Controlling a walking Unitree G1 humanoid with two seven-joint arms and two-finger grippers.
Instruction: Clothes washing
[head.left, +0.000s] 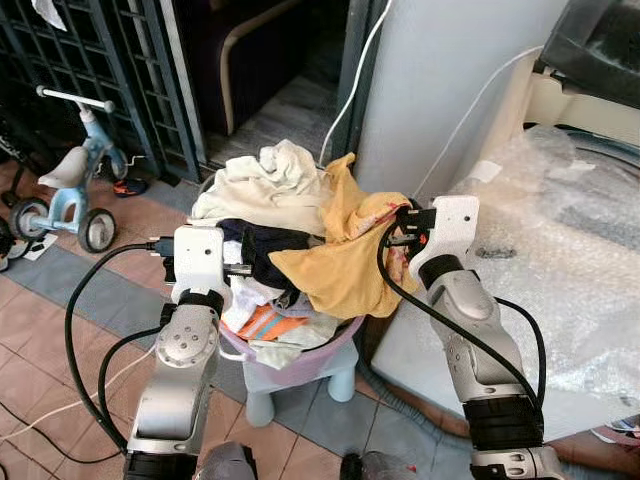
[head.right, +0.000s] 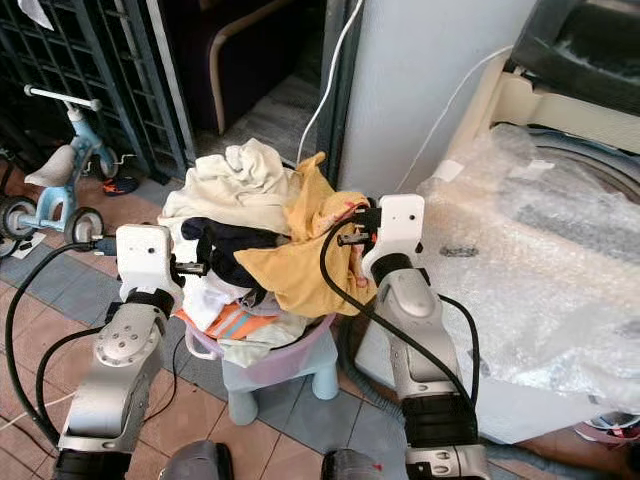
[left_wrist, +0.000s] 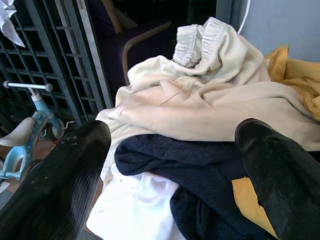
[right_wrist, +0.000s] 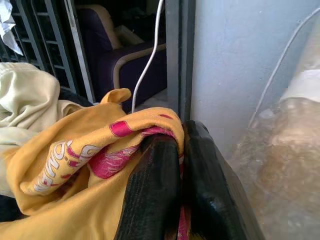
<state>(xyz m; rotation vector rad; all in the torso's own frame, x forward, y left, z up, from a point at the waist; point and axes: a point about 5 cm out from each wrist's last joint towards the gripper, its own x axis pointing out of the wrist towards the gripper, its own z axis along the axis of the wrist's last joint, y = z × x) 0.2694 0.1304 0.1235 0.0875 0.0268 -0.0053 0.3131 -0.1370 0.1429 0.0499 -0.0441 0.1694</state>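
A pink laundry basket (head.left: 300, 368) on a small pale stool holds a heap of clothes: a cream garment (head.left: 262, 188) on top, a dark navy one (head.left: 262, 250), white and orange pieces below. My right gripper (right_wrist: 182, 150) is shut on a yellow garment with pink print (head.left: 335, 262), which drapes over the heap's right side. My left gripper (left_wrist: 175, 165) is open at the heap's left side, its fingers either side of the navy garment (left_wrist: 200, 165) without closing on it. The washing machine (head.left: 560, 250) stands to the right, its top covered in bubble wrap.
A blue and white child's bike (head.left: 70, 185) stands on the tiled floor at the left. Dark metal grilles (head.left: 90, 70) and a doorway with a purple sofa (head.left: 255, 60) lie behind. A grey wall (head.left: 450, 80) with white cables runs beside the machine.
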